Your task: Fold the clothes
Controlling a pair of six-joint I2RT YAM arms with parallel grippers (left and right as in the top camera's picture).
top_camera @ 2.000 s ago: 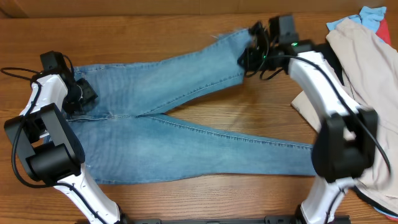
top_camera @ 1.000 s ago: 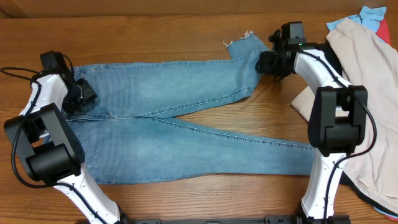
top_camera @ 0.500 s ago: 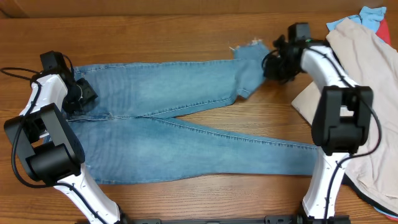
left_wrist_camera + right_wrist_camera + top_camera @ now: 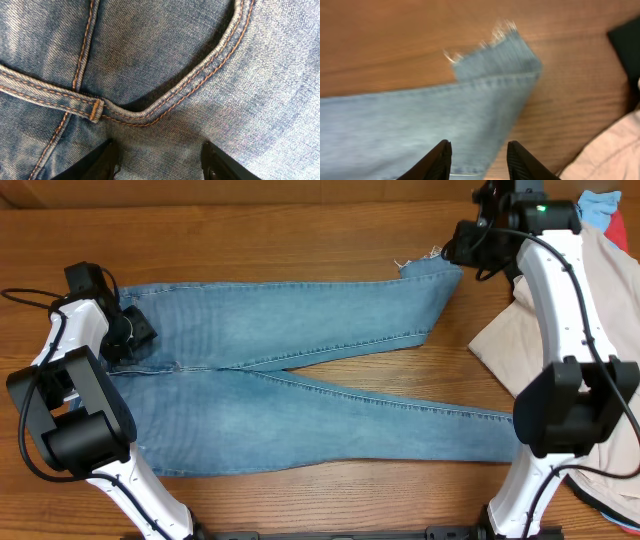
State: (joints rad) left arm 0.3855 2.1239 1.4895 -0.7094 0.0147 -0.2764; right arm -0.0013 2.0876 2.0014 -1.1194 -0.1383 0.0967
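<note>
Denim jeans (image 4: 250, 310) lie spread mostly flat on the wooden table (image 4: 250, 230). Left gripper (image 4: 159, 162) sits over the pocket seam (image 4: 190, 85), fingers wide apart, clasping nothing. Right gripper (image 4: 477, 157) hangs above the frayed hem (image 4: 490, 47), fingers parted, empty

Jeans (image 4: 485, 100) blurred (right wrist view); one hem hidden.

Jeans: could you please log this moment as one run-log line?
jeans with one leg end folded under, legs apart | left gripper open at pocket seam | right gripper open near frayed hem
</note>
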